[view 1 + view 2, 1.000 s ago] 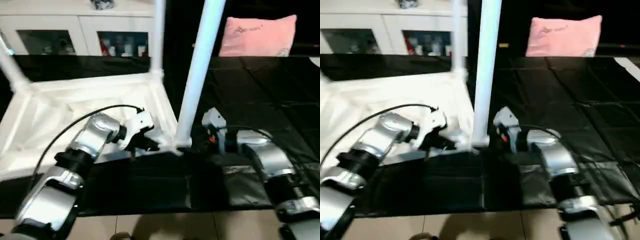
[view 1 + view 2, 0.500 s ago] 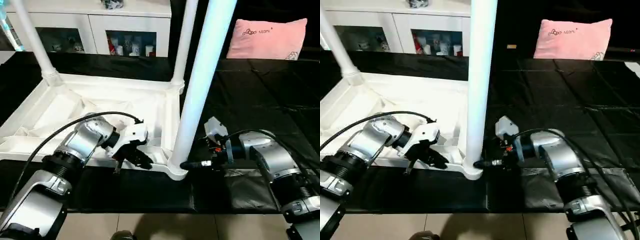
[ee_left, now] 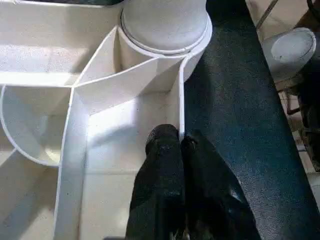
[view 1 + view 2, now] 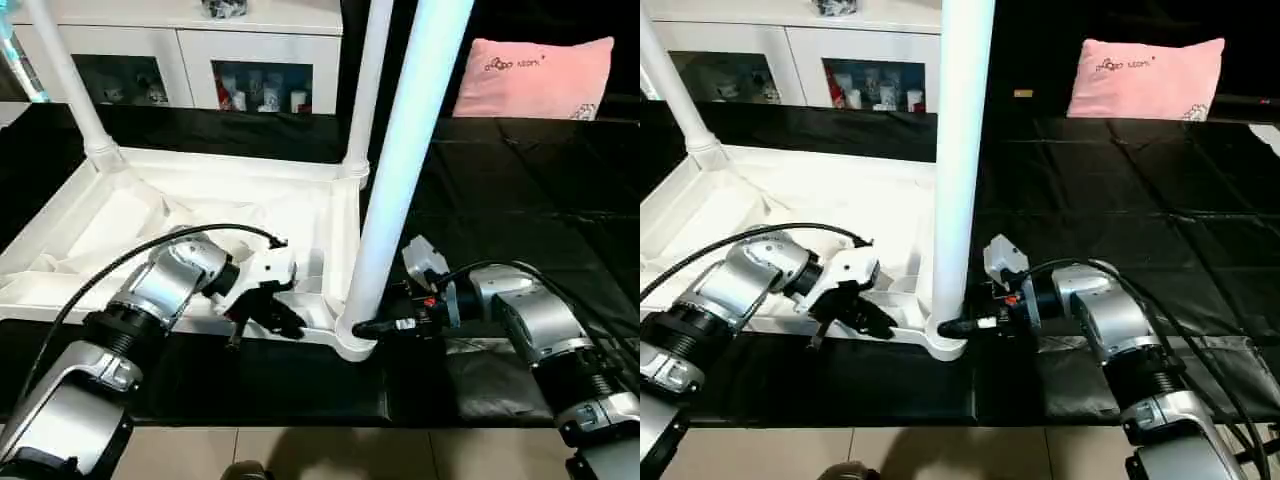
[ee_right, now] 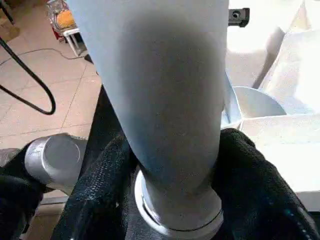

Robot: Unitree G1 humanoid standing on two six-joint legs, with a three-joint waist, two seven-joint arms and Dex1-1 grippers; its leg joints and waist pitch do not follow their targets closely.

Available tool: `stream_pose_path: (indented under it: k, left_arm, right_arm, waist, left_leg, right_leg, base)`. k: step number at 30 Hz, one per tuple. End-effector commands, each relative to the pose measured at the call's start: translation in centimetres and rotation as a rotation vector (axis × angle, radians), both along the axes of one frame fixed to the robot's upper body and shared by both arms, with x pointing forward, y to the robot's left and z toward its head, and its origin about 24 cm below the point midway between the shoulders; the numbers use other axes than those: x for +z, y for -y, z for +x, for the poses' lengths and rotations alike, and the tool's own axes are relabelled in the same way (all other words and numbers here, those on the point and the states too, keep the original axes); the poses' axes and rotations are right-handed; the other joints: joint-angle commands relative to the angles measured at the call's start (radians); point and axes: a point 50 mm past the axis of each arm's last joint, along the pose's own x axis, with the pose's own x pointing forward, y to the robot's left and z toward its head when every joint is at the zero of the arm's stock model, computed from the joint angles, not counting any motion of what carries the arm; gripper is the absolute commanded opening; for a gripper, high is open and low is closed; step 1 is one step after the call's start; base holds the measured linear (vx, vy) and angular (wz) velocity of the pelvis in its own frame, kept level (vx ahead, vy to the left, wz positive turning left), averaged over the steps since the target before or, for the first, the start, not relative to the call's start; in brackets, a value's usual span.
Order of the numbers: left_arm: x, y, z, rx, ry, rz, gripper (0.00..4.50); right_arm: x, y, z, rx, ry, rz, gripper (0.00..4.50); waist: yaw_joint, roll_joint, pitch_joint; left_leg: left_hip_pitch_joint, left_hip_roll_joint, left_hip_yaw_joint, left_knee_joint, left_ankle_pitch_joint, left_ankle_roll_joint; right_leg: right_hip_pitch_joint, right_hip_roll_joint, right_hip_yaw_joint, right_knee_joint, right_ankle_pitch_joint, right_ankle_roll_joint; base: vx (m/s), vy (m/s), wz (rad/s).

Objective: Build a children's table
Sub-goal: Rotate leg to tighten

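So here's where I'm at with the kids' table. The tabletop is lying upside down on the black mat, ribs facing up, with three legs standing in their corner holes.

Going left to right: there's the far-left leg, then my left gripper, which is pinched fully shut on the thin rim at the near edge of the tabletop, one finger either side of the wall. It hasn't opened over the last second and is basically acting as a clamp so the top doesn't skate around.

Next is the far-right leg, and in front of it the near-right leg, sitting in its corner socket.

The change is on the right. A second ago my right gripper was wide open beside that leg; since then it's been closing in at the base. In the wrist cam the right fingers sit one on each side of the tube just above the collar, looking snug against it. I can't quite call it a firm hold yet.

My guess is that once it bites I can push or twist the leg home. The near-left corner has no leg in it that I can see, so probably one more to go.
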Motion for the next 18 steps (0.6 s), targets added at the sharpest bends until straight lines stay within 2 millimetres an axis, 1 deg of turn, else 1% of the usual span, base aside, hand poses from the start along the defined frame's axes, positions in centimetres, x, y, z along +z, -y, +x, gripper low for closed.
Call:
stream_pose_path:
  k: [1,5,6,7,8,10,11,12,13,14,15,16,17,18]
  left_arm:
    - [-0.1,1.2,-0.6,-0.083,-0.011,0.001,0.00]
    - [-0.4,1.0,-0.4,-0.039,-0.010,0.015,0.00]
    - [-0.5,1.0,-0.3,-0.007,-0.008,0.014,0.00]
    - [-0.6,1.1,-0.2,0.006,-0.006,0.012,0.00]
    - [-0.7,1.2,0.1,0.050,-0.001,0.006,0.00]
    - [-0.8,1.6,0.7,0.127,0.018,-0.014,0.00]
    - [-0.8,1.9,1.0,0.174,0.027,-0.028,0.00]
    - [-0.7,2.8,1.9,0.309,0.047,-0.070,0.00]
    - [-0.7,2.8,1.9,0.309,0.047,-0.070,0.00]
    - [-0.7,3.8,2.4,0.406,0.056,-0.103,0.00]
    - [-0.7,4.2,2.6,0.440,0.059,-0.116,0.00]
    - [-0.7,4.3,2.7,0.447,0.059,-0.119,0.00]
    - [-0.7,4.9,2.9,0.490,0.062,-0.136,0.00]
    - [-0.7,5.0,3.0,0.497,0.062,-0.139,0.00]
  right_arm:
    - [-0.1,-0.2,-0.5,0.039,-0.031,0.011,2.05]
    - [-0.4,-0.1,-0.8,0.040,-0.048,0.009,2.03]
    - [-0.6,-0.1,-0.9,0.025,-0.051,0.010,2.03]
    - [-0.6,-0.2,-0.9,0.017,-0.053,0.010,2.03]
    - [-0.8,-0.3,-0.9,-0.013,-0.050,0.011,2.03]
    - [-1.2,-0.5,-0.6,-0.086,-0.040,0.010,2.03]
    - [-1.5,-0.7,-0.4,-0.140,-0.032,0.008,2.02]
    - [-2.4,-1.4,0.4,-0.309,-0.008,-0.006,2.02]
    - [-2.4,-1.4,0.4,-0.309,-0.008,-0.006,2.02]
    - [-3.2,-2.2,0.9,-0.440,-0.001,-0.021,2.01]
    - [-3.5,-2.6,1.0,-0.478,-0.005,-0.024,2.00]
    - [-3.6,-2.7,1.1,-0.487,-0.005,-0.025,1.99]
    - [-3.9,-3.4,1.2,-0.536,-0.006,-0.031,1.98]
    - [-4.0,-3.5,1.3,-0.545,-0.007,-0.032,1.98]
  waist:
    - [-0.006,-0.002,-0.068]
    - [-0.005,-0.001,-0.067]
    - [-0.004,0.001,-0.067]
    - [-0.006,0.000,-0.066]
    - [-0.005,0.001,-0.065]
    - [-0.005,0.000,-0.061]
    - [-0.007,0.000,-0.057]
    - [-0.013,-0.001,-0.052]
    - [-0.015,0.001,-0.050]
    - [-0.022,-0.005,-0.050]
    - [-0.026,-0.002,-0.051]
    - [-0.030,-0.001,-0.051]
    - [-0.042,-0.001,-0.049]
    - [-0.053,0.003,-0.050]
  left_leg:
    - [0.007,0.045,-0.009,-0.060,-0.167,0.042]
    - [0.008,0.045,-0.010,-0.060,-0.181,0.038]
    - [0.010,0.046,-0.010,-0.060,-0.186,0.036]
    - [0.010,0.047,-0.009,-0.060,-0.190,0.034]
    - [0.012,0.047,-0.009,-0.060,-0.196,0.033]
    - [0.015,0.046,-0.010,-0.062,-0.224,0.028]
    - [0.018,0.044,-0.010,-0.063,-0.248,0.022]
    - [0.026,0.042,-0.010,-0.063,-0.284,0.007]
    - [0.032,0.039,-0.013,-0.062,-0.307,-0.002]
    - [0.030,0.035,-0.019,-0.064,-0.323,-0.010]
    - [0.024,0.034,-0.025,-0.068,-0.323,-0.016]
    - [0.026,0.035,-0.026,-0.069,-0.334,-0.016]
    - [0.031,0.033,-0.026,-0.068,-0.363,-0.014]
    - [0.033,0.035,-0.029,-0.071,-0.380,-0.008]
  right_leg:
    - [0.054,-0.087,0.053,-0.078,-0.270,-0.168]
    - [0.054,-0.088,0.053,-0.081,-0.297,-0.163]
    - [0.052,-0.088,0.053,-0.082,-0.303,-0.163]
    - [0.052,-0.087,0.054,-0.083,-0.303,-0.164]
    - [0.051,-0.089,0.054,-0.084,-0.311,-0.166]
    - [0.048,-0.089,0.053,-0.090,-0.355,-0.161]
    - [0.044,-0.090,0.052,-0.097,-0.407,-0.150]
    - [0.037,-0.090,0.051,-0.105,-0.479,-0.137]
    - [0.033,-0.093,0.047,-0.111,-0.528,-0.128]
    - [0.041,-0.098,0.040,-0.120,-0.613,-0.090]
    - [0.046,-0.099,0.035,-0.124,-0.641,-0.063]
    - [0.042,-0.099,0.034,-0.128,-0.649,-0.056]
    - [0.038,-0.096,0.029,-0.135,-0.658,-0.049]
    - [0.042,-0.097,0.023,-0.137,-0.643,-0.055]
  base:
    - [0.000,0.000,0.00]
    - [0.000,0.000,0.00]
    - [0.000,0.000,0.00]
    - [0.000,0.000,0.00]
    - [0.000,0.000,0.00]
    - [0.000,0.000,0.00]
    - [0.000,0.000,0.00]
    - [0.000,0.000,0.00]
    - [0.000,0.000,0.00]
    - [0.000,0.000,0.00]
    - [-0.051,0.013,-0.10]
    - [0.000,0.000,0.00]
    - [0.000,0.000,0.00]
    - [0.000,0.000,0.00]
